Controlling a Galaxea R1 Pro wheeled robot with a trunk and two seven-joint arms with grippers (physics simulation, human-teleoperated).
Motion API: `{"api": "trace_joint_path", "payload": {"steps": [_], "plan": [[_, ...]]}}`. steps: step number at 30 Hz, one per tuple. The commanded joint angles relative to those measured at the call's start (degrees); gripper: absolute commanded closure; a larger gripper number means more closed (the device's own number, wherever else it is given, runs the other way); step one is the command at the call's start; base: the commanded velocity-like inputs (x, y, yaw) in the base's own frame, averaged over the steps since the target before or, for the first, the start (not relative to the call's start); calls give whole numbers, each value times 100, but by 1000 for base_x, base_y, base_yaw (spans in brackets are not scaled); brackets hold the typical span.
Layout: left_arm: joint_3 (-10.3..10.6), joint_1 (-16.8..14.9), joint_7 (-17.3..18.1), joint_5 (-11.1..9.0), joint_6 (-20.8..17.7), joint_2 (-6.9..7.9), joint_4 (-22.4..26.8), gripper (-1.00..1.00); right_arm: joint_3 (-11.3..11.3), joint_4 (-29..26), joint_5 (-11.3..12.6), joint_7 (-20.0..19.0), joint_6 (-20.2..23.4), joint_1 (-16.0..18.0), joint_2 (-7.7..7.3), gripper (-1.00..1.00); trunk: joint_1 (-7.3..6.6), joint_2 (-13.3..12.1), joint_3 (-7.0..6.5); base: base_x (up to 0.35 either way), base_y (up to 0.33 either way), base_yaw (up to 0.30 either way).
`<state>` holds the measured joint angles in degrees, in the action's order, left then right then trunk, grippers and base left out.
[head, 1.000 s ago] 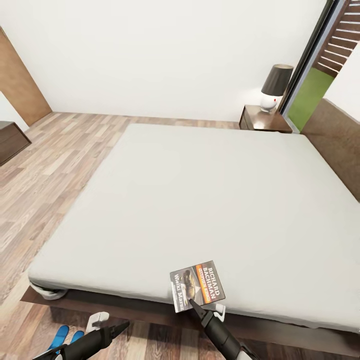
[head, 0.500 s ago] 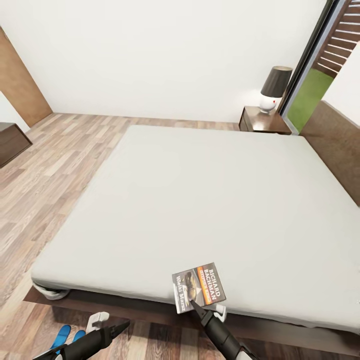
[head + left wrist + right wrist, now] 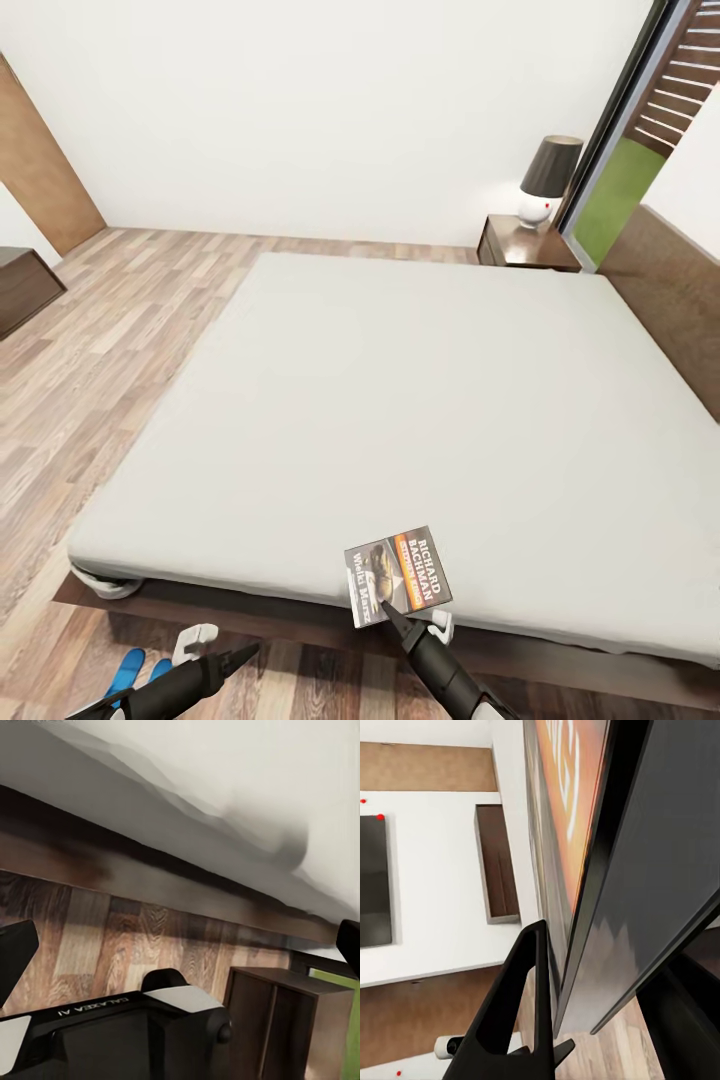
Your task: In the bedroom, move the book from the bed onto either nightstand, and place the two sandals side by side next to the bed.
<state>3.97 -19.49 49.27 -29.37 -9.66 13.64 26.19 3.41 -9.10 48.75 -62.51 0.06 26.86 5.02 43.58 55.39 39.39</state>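
Right pincer (image 3: 385, 606) gripping the book (image 3: 397, 574) at the near edge of the bed (image 3: 400, 400).
The bed lay on the plank floor (image 3: 110, 330), with the nightstand (image 3: 525, 245) at its far corner, well apart from the book, carrying a lamp (image 3: 548, 178). The book stood tilted over the mattress edge, pinched between the right pincer's fingers (image 3: 521, 997). The left pincer (image 3: 238, 656) hung low over the floor with its fingers spread. The blue sandals (image 3: 135, 668) lay on the floor beside it.
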Motion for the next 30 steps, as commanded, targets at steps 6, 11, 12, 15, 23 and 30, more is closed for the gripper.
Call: {"api": "trace_joint_path", "payload": {"steps": [6,11,12,15,23,30], "plan": [[34,-2,4,-60,-48,7,1,-100,35,5,49,-11,7,3,-1,100,-132,-239,-104,0,0,0],[34,-2,4,-60,-49,7,2,-100,35,5,47,-7,10,3,-1,100,-242,-440,-194,0,0,0],[34,-2,4,-60,-49,7,1,-100,36,5,47,-7,9,3,-1,100,-264,-480,-212,0,0,0],[34,-2,4,-60,-53,7,1,-100,36,5,44,-7,9,3,-1,100,-330,-600,-266,0,0,0],[34,-2,9,-59,-45,7,7,-100,60,-49,-73,-56,34,3,-14,100,-396,-720,-320,0,0,0],[34,-2,12,-52,-45,7,9,-100,91,6,-1474,-74,97,3,-484,100,-396,-720,-320,0,0,0]]}}
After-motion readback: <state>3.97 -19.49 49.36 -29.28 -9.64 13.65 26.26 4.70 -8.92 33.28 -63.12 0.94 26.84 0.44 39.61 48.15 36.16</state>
